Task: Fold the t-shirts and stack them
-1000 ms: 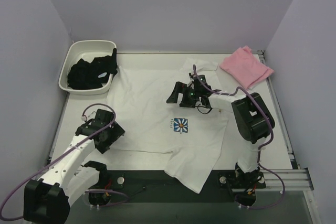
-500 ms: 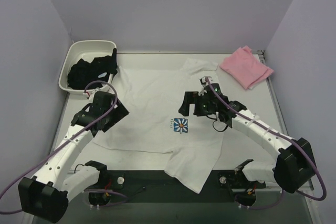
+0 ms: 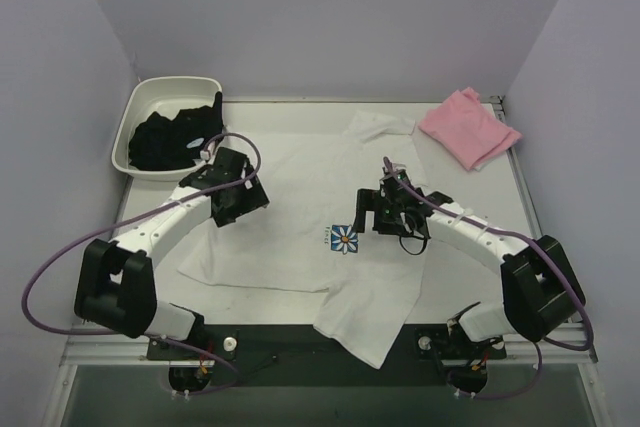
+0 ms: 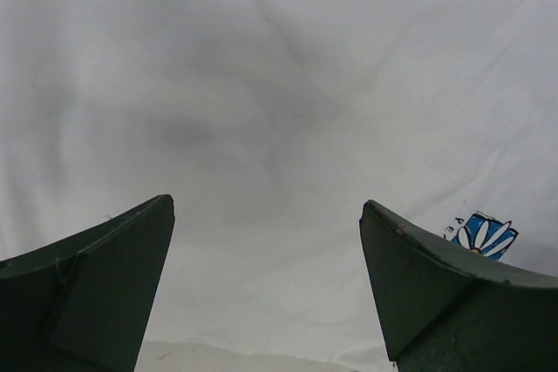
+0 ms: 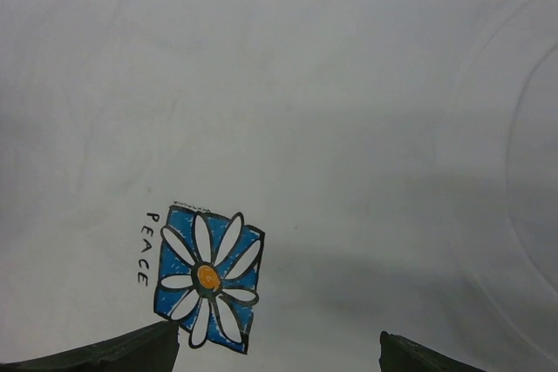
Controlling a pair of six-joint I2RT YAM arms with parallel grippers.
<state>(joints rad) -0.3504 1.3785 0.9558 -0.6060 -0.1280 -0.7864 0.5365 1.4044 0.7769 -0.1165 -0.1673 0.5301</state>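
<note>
White tee (image 3: 290, 197) lies flat across mid worktop (image 3: 498, 194), daisy print (image 3: 345, 239) up, one flap draped over the near edge. Pink tee (image 3: 468, 127) sits folded at the far right corner. Left pincer (image 4: 266, 206) is spread wide over cloth toward the left edge, holding nothing. Right pincer (image 5: 277, 335) is likewise apart and empty, just beside the daisy. My read: fold not started. Both sit over mid-fabric, so go for an edge or sleeve instead. Pinch one layer, lift both sides evenly, pull the overhang in first.
</note>
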